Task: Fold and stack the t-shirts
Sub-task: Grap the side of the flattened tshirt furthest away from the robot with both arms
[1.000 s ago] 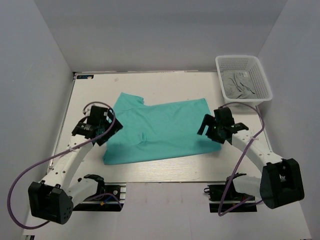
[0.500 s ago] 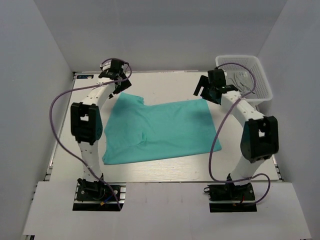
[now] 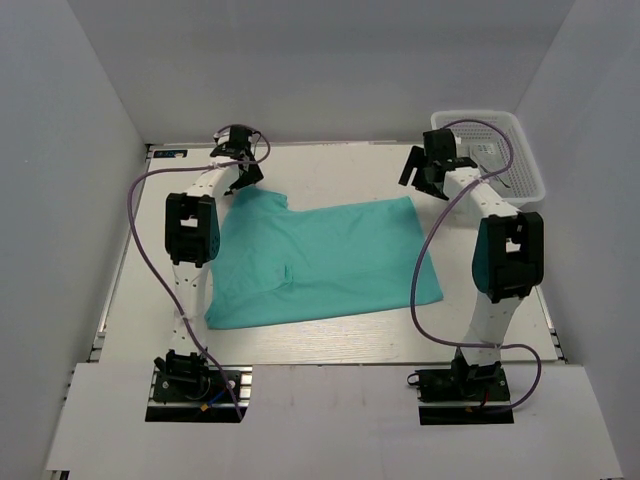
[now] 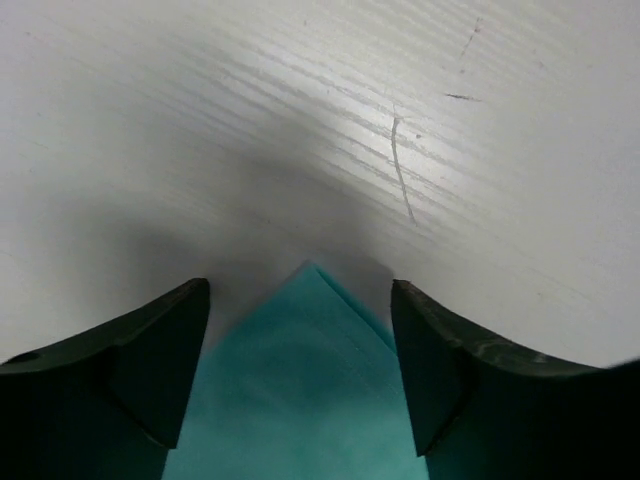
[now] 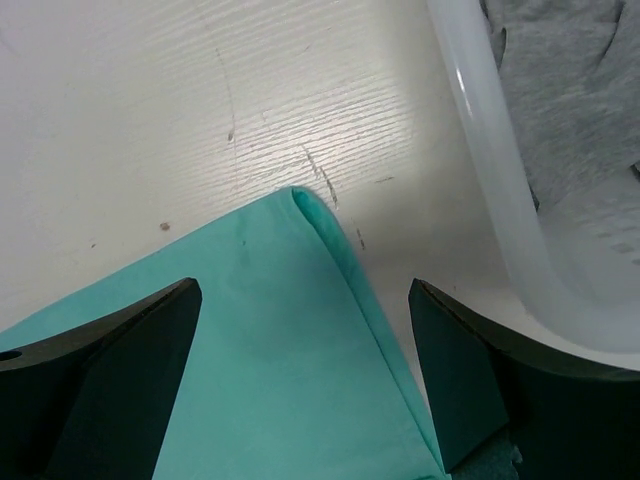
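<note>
White wood-grain surface (image 3: 330, 170) carries the turquoise-green cloth t-shirt (image 3: 330, 255) flat at centre; the left end effector (image 4: 298, 300) and right end effector (image 5: 303, 290), moved up from its sides, are now at its far corners, the left low down and closing, the right hovering wide open, apparently ready for a folding grasp.

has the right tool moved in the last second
Yes. The right tool has swung from the table's near side to the far side, now beside the white basket, over the t-shirt's far right corner.
</note>
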Controlling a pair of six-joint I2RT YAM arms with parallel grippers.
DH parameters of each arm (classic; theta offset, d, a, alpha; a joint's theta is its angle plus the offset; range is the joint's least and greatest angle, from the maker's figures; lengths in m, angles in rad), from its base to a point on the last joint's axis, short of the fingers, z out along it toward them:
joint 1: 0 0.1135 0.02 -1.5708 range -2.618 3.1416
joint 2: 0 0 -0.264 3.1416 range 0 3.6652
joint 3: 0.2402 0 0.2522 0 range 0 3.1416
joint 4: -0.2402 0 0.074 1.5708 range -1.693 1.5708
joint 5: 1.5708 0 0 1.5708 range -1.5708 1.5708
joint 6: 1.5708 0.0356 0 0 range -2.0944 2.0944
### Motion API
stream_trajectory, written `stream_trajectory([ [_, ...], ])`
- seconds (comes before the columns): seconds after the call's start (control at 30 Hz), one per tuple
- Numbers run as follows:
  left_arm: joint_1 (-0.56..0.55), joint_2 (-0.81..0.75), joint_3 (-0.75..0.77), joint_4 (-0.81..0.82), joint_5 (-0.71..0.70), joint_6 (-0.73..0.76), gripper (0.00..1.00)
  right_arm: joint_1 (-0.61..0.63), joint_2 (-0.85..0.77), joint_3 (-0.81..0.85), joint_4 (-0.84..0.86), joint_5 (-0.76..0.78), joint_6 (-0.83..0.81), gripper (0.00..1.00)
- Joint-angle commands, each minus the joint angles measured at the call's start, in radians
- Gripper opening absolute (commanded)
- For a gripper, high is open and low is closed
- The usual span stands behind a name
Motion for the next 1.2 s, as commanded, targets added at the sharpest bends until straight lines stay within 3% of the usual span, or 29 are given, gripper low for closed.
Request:
stream_trajectory([
  [0.0,0.000,-0.034,-0.030,0.057,0.035,0.040,0.80,-0.015,0.038,0.052,-0.005,0.026,-0.016,0.90],
  [0.03,0.000,-0.024,-0.030,0.057,0.035,0.040,0.66,-0.016,0.055,0.059,-0.005,0.026,-0.017,0.90],
  [0.1,0.000,-0.014,-0.060,0.057,0.087,0.052,0.50,-0.020,0.066,0.063,0.007,0.029,-0.025,0.90],
  [0.13,0.000,-0.014,-0.074,0.057,0.097,0.052,0.24,-0.020,0.092,0.069,0.003,0.026,-0.040,0.90],
  [0.2,0.000,-0.039,-0.135,0.057,0.088,0.052,0.03,-0.021,0.121,0.108,-0.014,0.018,-0.049,0.90],
  [0.23,0.000,-0.048,-0.155,0.069,0.076,0.043,0.00,-0.020,0.133,0.115,-0.020,0.014,-0.054,0.90],
  [0.53,0.000,-0.111,-0.220,0.126,0.085,0.061,0.00,-0.015,0.238,0.177,0.047,-0.005,-0.042,0.90],
  [0.7,0.000,-0.149,-0.274,0.166,0.085,0.061,0.00,-0.010,0.308,0.183,0.105,-0.051,-0.043,0.82],
  [0.83,0.000,-0.171,-0.298,0.184,0.094,0.083,0.00,-0.010,0.336,0.194,0.122,-0.106,-0.064,0.66],
  [0.9,0.000,-0.180,-0.307,0.184,0.094,0.083,0.00,-0.007,0.339,0.189,0.119,-0.117,-0.062,0.52],
  [0.93,0.000,-0.180,-0.307,0.184,0.094,0.083,0.00,-0.009,0.339,0.183,0.119,-0.115,-0.062,0.45],
  [0.97,0.000,-0.180,-0.307,0.184,0.094,0.083,0.00,-0.009,0.337,0.180,0.119,-0.104,-0.060,0.31],
  [1.07,0.000,-0.189,-0.321,0.184,0.105,0.083,0.00,-0.009,0.324,0.160,0.107,-0.103,-0.055,0.07],
  [1.17,0.000,-0.215,-0.363,0.207,0.114,0.083,0.00,-0.004,0.305,0.132,0.107,-0.091,-0.048,0.04],
])
